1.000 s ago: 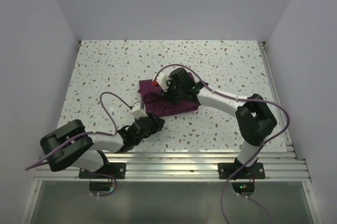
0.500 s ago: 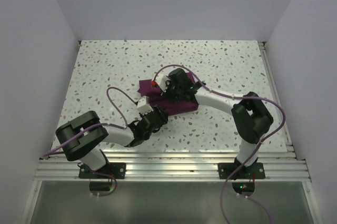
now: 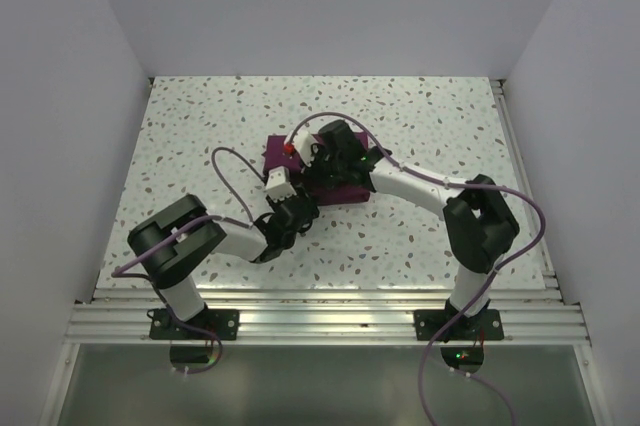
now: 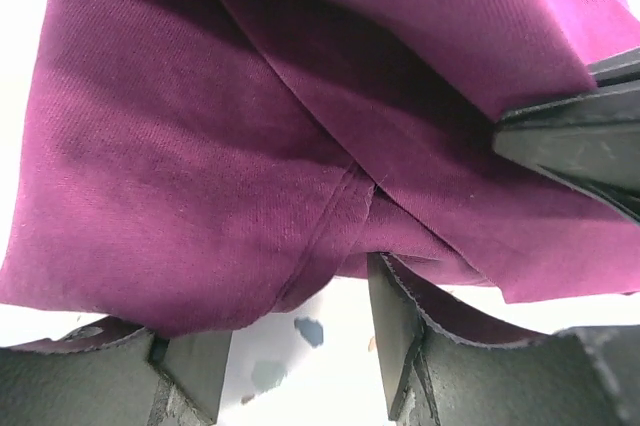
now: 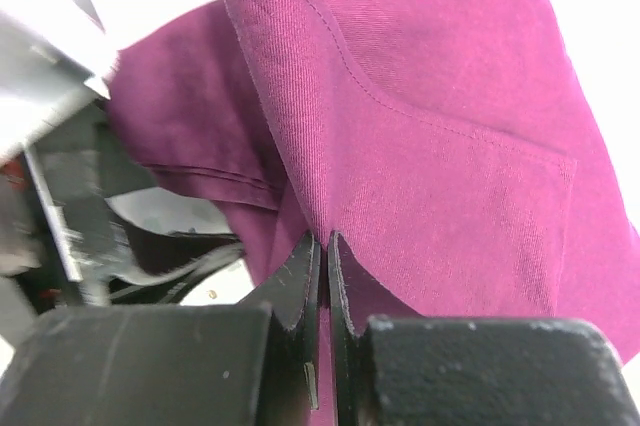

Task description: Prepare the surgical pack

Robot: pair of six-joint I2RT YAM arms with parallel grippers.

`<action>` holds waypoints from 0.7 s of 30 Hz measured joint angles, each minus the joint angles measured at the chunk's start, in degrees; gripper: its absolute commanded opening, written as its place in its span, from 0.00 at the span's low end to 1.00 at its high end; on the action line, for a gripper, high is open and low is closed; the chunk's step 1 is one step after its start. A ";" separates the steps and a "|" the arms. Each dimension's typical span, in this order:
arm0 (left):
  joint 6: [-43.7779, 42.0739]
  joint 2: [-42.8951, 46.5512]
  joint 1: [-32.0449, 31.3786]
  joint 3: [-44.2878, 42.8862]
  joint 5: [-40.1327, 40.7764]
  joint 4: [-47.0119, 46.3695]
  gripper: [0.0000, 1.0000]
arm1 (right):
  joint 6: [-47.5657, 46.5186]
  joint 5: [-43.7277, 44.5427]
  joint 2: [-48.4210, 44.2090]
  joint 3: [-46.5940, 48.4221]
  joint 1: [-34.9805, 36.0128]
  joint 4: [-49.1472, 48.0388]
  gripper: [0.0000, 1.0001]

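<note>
The surgical pack is a folded plum-purple cloth bundle [image 3: 348,191] on the speckled table; its contents are hidden. My right gripper [image 3: 325,174] sits on top of the bundle, and in the right wrist view the right gripper [image 5: 326,246] is shut on a raised fold of the purple cloth [image 5: 440,146]. My left gripper [image 3: 297,208] is at the bundle's near-left edge. The left wrist view shows the left gripper [image 4: 290,311] open, with the cloth's [image 4: 200,176] lower hem draped just over its fingertips [image 4: 395,316] and bare table between them.
The speckled table [image 3: 200,136] is walled by white panels on three sides. An aluminium rail [image 3: 330,311] runs along the near edge by the arm bases. Purple cables loop above both arms. The right gripper's dark finger [image 4: 580,146] shows in the left wrist view.
The right gripper has shut on a fold of the cloth. The left arm has swung forward, bringing its open gripper up to the bundle's near edge. The bundle shifted slightly away.
</note>
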State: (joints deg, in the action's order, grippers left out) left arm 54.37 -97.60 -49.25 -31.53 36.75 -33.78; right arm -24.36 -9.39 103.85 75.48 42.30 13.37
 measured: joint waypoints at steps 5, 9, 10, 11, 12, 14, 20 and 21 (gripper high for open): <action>-1.60 -1.20 -0.02 -1.33 1.55 0.17 0.59 | 0.81 -1.11 0.00 1.29 0.00 1.60 0.00; -2.64 -1.55 0.00 -2.51 2.56 1.73 0.60 | 1.40 -2.05 0.00 1.55 -0.04 2.89 0.00; -2.99 -1.75 0.00 -2.93 2.73 2.16 0.61 | 1.51 -2.23 0.00 1.57 -0.04 3.21 0.00; -3.15 -1.90 0.00 -3.34 2.89 2.62 0.61 | 1.66 -2.36 0.00 1.70 -0.07 3.54 0.00; -3.28 -2.03 0.04 -3.74 3.04 3.15 0.61 | 1.86 -2.45 0.00 1.79 -0.11 3.85 0.00; -3.74 -2.27 0.13 -4.42 3.32 3.98 0.62 | 2.32 -2.84 0.00 2.10 -0.22 4.46 0.00; -4.44 -2.60 0.13 -5.18 4.28 5.16 0.63 | 4.17 -3.98 0.02 3.30 -0.33 7.28 0.00; -4.48 -2.58 0.13 -5.18 4.33 5.11 0.63 | 4.44 -4.13 0.02 3.78 -0.33 7.96 0.00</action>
State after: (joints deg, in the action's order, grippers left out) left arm 49.89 -100.18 -49.12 -36.71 41.08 -28.67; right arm -19.92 -13.52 103.88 79.26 41.98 21.32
